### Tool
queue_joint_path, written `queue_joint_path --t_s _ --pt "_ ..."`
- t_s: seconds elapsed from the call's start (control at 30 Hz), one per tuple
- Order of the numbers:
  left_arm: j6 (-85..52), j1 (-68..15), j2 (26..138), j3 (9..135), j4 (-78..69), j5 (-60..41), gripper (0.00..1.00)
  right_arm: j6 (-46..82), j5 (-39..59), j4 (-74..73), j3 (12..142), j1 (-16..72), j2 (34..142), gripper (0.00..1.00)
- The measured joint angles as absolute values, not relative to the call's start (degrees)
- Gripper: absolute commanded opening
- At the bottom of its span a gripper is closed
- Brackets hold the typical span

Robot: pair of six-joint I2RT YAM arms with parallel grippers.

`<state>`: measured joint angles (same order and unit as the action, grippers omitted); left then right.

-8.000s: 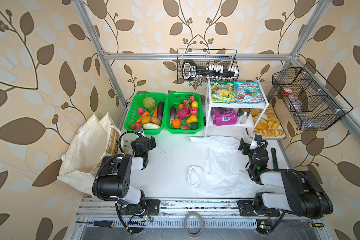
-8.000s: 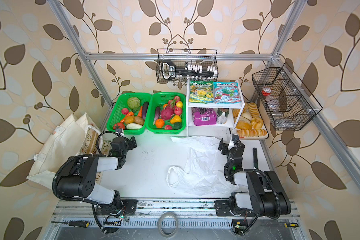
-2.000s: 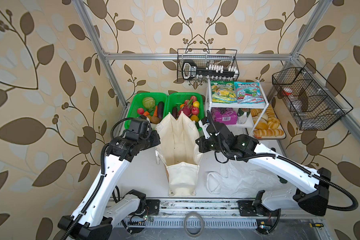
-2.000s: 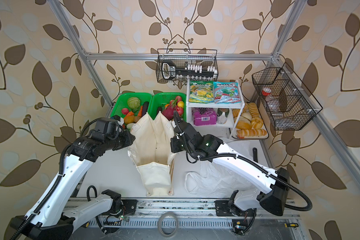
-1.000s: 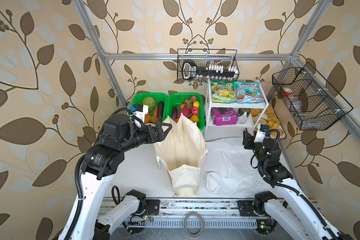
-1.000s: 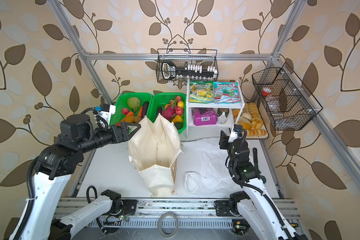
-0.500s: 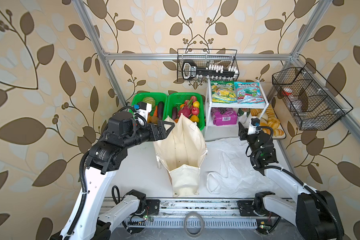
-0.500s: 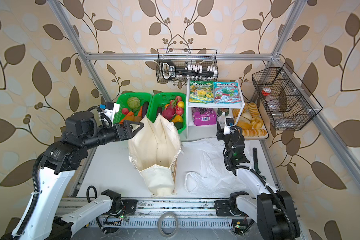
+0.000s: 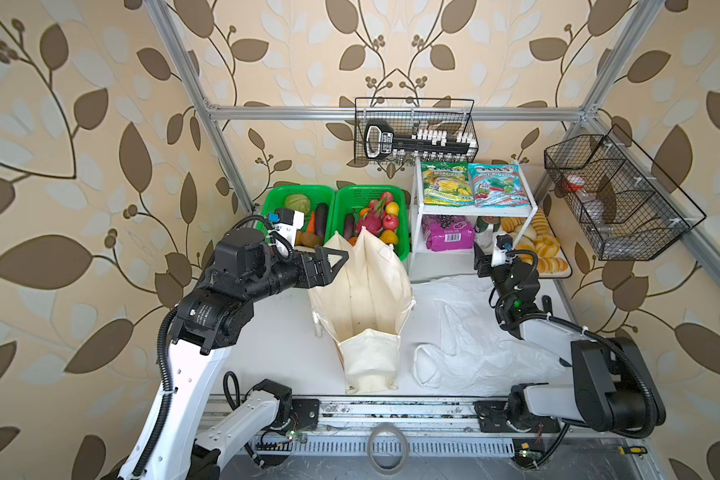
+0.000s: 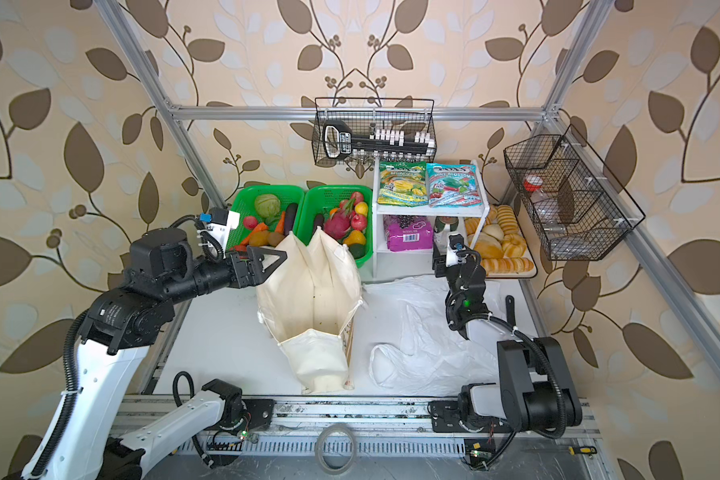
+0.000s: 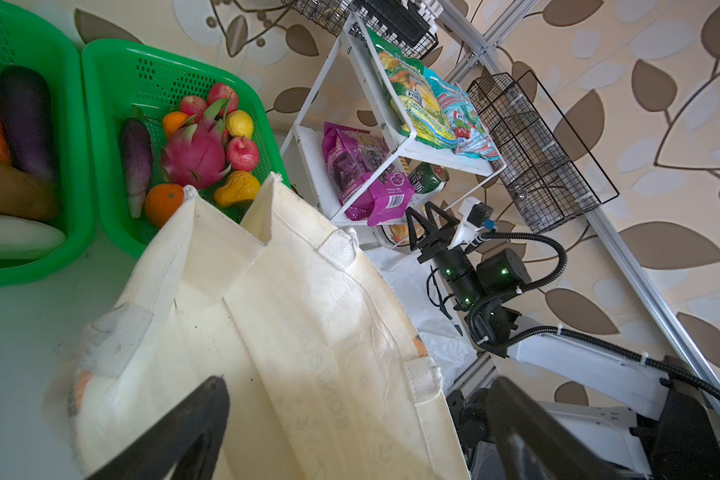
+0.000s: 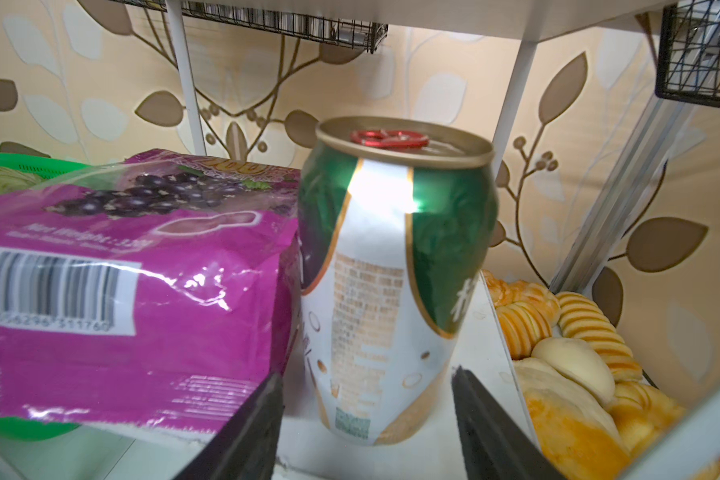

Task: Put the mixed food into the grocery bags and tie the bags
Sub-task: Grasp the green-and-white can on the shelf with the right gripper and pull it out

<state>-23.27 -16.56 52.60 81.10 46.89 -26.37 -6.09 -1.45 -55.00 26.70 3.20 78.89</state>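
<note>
The small green can (image 12: 395, 266) stands upright on the low shelf of the white rack (image 9: 474, 209). The purple packet (image 12: 134, 282) lies right beside it and seems to lean on its side. The bread (image 12: 574, 361) is on the other side, a little apart.

The right claw (image 11: 427, 218) is open and points at the can. In the right wrist view its two fingers sit on either side of the bottom of the can, with a gap on both sides. It holds nothing.

The left claw (image 10: 273, 258) is wide open too and empty. It hangs by the top edge of the cream tote (image 9: 366, 307), which stands open on the desk (image 9: 283, 340). The white plastic bag (image 9: 474, 349) lies flat on the desk near the right arm.

The can looks hard, round and shiny, so I think it can slip. Its red ring is not pulled, so it is likely full and a bit heavy. The thin sides may dent if squeezed too hard. The best place to hold it looks like the middle of its body, one finger on each side. The finger by the packet has little room, so it may push the soft packet.

The blue snack pouch (image 9: 499, 185) lies on the top shelf. The dragon fruit (image 11: 194, 156) is in a green basket (image 11: 113, 70).
</note>
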Motion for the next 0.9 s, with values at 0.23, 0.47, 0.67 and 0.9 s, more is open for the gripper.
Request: queue_joint_path --t_s 0.23,0.47,0.67,0.9 --pt "-22.0 -16.6 52.6 81.1 47.0 -25.0 0.99 -6.3 -1.7 -65.9 26.8 3.1 86.3 0.69" --pt "-21.1 -16.6 52.6 81.1 47.9 -23.9 0.99 -5.8 -1.7 -71.2 28.4 3.0 90.3 0.71" --pt "-20.9 -16.6 52.6 81.1 48.4 -23.5 0.99 -5.0 -1.5 -73.8 30.0 3.0 93.0 0.72" --pt "-20.9 -16.6 52.6 81.1 48.9 -23.4 0.99 -3.8 -1.4 -75.3 31.9 3.0 95.6 0.73"
